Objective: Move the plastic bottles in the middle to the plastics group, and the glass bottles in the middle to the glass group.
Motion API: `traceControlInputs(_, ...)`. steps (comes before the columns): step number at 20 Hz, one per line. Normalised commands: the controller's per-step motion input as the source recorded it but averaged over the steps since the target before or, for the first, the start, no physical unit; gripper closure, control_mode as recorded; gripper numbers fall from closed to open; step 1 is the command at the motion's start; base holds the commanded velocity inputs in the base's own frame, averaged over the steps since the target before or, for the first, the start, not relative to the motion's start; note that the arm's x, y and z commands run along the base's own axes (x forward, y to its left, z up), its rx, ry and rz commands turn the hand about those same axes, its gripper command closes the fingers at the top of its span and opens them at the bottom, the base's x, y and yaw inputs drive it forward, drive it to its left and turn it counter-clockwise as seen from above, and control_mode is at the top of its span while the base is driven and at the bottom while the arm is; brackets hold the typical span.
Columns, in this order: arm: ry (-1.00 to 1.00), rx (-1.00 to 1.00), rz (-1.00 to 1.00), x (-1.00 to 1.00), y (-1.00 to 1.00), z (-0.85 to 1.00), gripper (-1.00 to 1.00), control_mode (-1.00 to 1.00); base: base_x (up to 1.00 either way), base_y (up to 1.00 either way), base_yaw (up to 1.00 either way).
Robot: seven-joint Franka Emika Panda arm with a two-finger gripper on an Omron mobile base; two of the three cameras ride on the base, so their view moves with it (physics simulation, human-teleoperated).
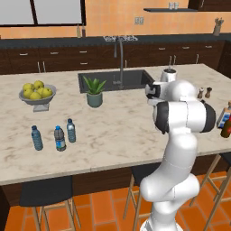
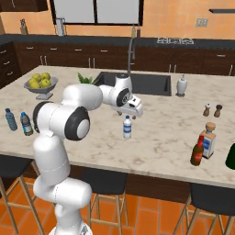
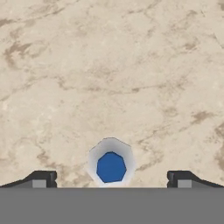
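Directly under the hand, seen from the hand view, a small clear water bottle stands upright on the marble counter, its blue cap facing the camera, with one dark fingertip on each side of it and clear counter between tip and bottle, so nothing is gripped. In the right base view the same bottle stands alone near the middle of the counter, and the gripper hangs just above and slightly right of its cap, jaws spread wide. The bottle's long axis is vertical and lines up closely with the hand's line of sight, so my judgement is that the coming move is mostly a straight descent, with a small shift so the cap sits midway between the tips. Over on the left end of the counter stand three small bottles: a teal-blue bottle, a dark grey bottle and another clear bottle just beside them, which looks already delivered. At the right end the brown glass bottle with its red neck stands touching or nearly touching the pale labelled bottle. That suggests the middle bottle is the last item to go, bound leftward to the plastics.
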Motion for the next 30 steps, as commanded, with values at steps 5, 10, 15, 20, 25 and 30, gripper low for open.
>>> traceControlInputs(5,0.0,0.0,0.0,-0.02,0.0,-0.23,-1.0,-1.0,0.0,0.0,0.0)
traceControlInputs(10,0.0,0.0,0.0,-0.01,0.0,-0.25,-1.0,-1.0,0.0,0.0,0.0)
traceControlInputs(15,0.0,0.0,0.0,0.0,0.0,-0.14,-1.0,-1.0,0.0,0.0,0.0)
traceControlInputs(20,-0.01,0.0,0.01,0.0,0.0,-0.17,-1.0,-1.0,0.0,0.0,0.0)
traceControlInputs(25,0.0,0.0,0.0,-0.04,0.01,-0.03,1.0,-1.0,0.0,0.0,0.0)
traceControlInputs(30,0.0,0.0,0.0,-0.07,0.01,0.0,1.0,-1.0,0.0,0.0,0.0)
